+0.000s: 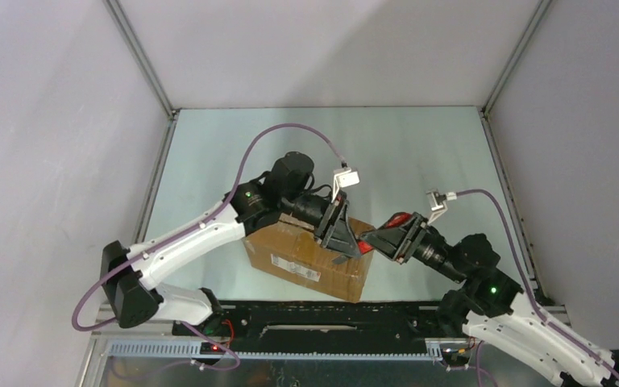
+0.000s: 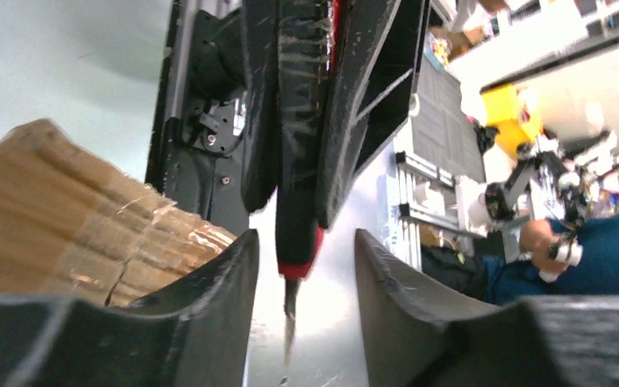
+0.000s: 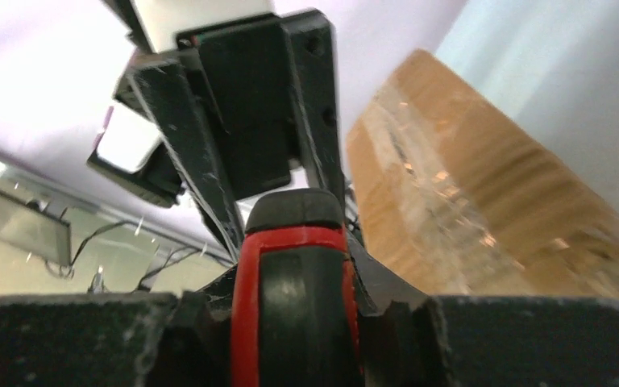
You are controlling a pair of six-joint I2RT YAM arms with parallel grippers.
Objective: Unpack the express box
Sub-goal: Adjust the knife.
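Observation:
The express box (image 1: 306,258) is a brown cardboard carton lying at the table's near middle, with a white label (image 1: 296,267) on its near side. It also shows in the left wrist view (image 2: 64,218) and in the right wrist view (image 3: 467,201), where clear tape shines on it. My right gripper (image 1: 380,242) is shut on a red-and-black-handled knife (image 3: 294,306) and holds it above the box's right end. My left gripper (image 1: 348,242) is open. Its fingers stand on either side of the knife's blade tip (image 2: 290,302) without touching it.
Metal frame posts (image 1: 141,56) and grey walls enclose the table. A black rail (image 1: 322,322) runs along the near edge between the arm bases. Purple cables (image 1: 282,129) loop above both arms.

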